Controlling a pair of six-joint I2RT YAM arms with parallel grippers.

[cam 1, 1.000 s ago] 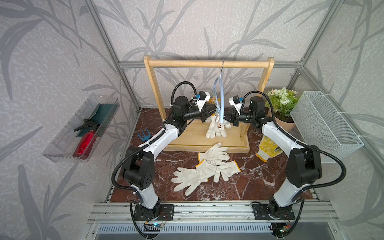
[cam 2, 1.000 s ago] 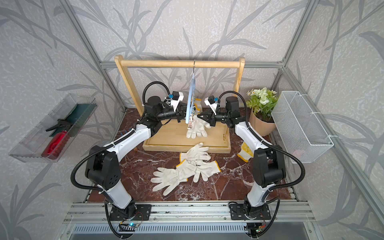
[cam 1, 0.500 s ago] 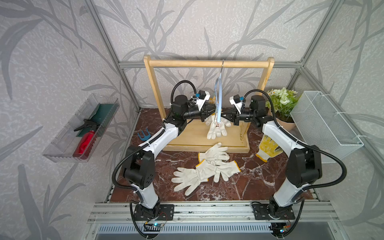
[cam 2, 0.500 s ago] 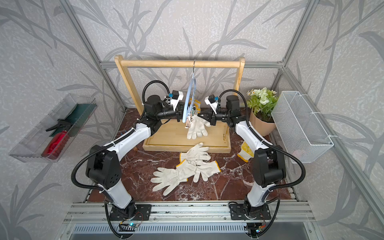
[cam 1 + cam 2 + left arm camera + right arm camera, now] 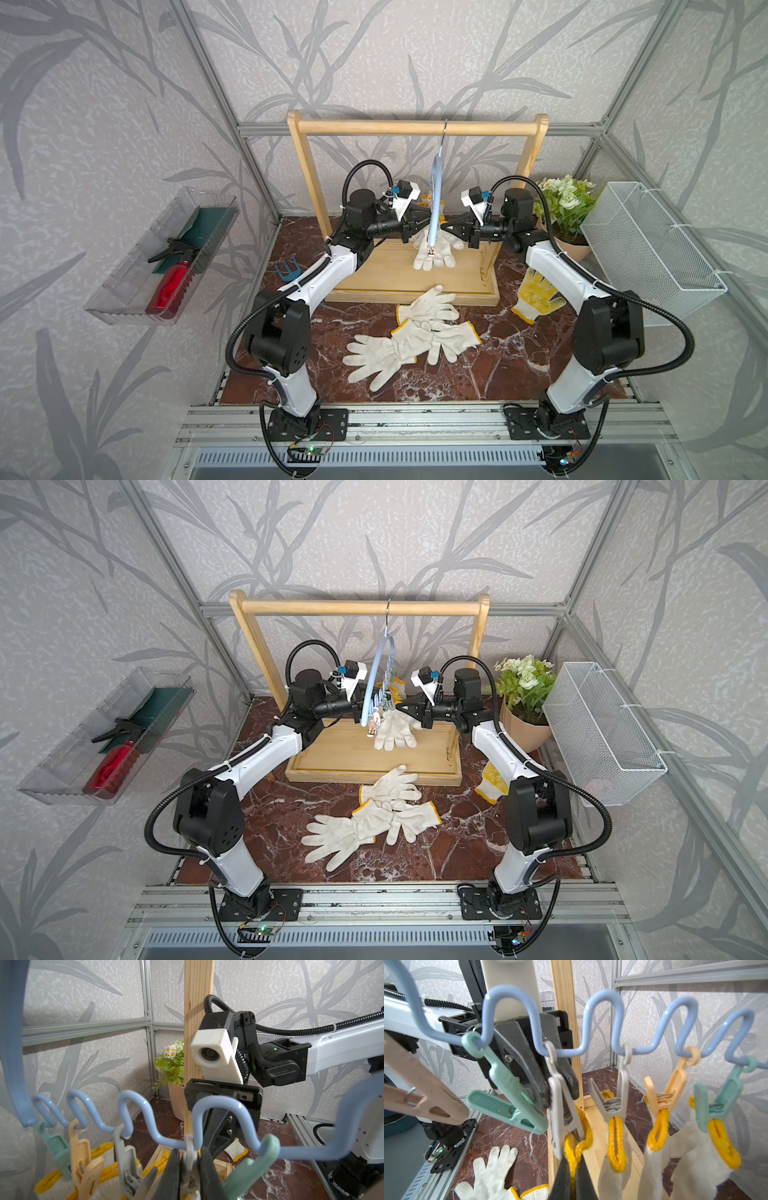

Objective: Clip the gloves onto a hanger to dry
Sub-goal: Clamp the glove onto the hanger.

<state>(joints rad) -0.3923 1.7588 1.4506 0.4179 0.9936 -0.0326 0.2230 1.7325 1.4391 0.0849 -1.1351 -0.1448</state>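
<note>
While my left pincer point(image 5: 190, 1175) is pressing together on the handles of a pale grey clip point(image 5: 556, 1105), seemingly to spring it open, the hanger point(image 5: 436, 187) is hanging by its hook from the rack point(image 5: 415, 128), edge-on between my two arms. On its other side my right pincer point(image 5: 574, 1181) is pinching a glove's yellow cuff point(image 5: 572, 1147) and holding it up at that clip's mouth. I cannot tell whether the cuff is fully inside.

I am judging this as the clipping step for a fourth glove, since three cuffs point(image 5: 615, 1147) are already hanging from clips further along. Next, I am thinking, the left should ease off so the clip bites. Only then should the right let go, because releasing early would likely drop the glove. Three more gloves point(image 5: 415, 336) are lying heaped on the table point(image 5: 519, 374).

On the left wall a clear tray point(image 5: 124, 318) is holding a red spray bottle point(image 5: 170, 286) and something dark green point(image 5: 208, 220). At far right a pot point(image 5: 575, 249) is carrying flowers point(image 5: 565, 199). A wire basket point(image 5: 648, 245) is hanging beside it, and I am making out nothing certain inside.
</note>
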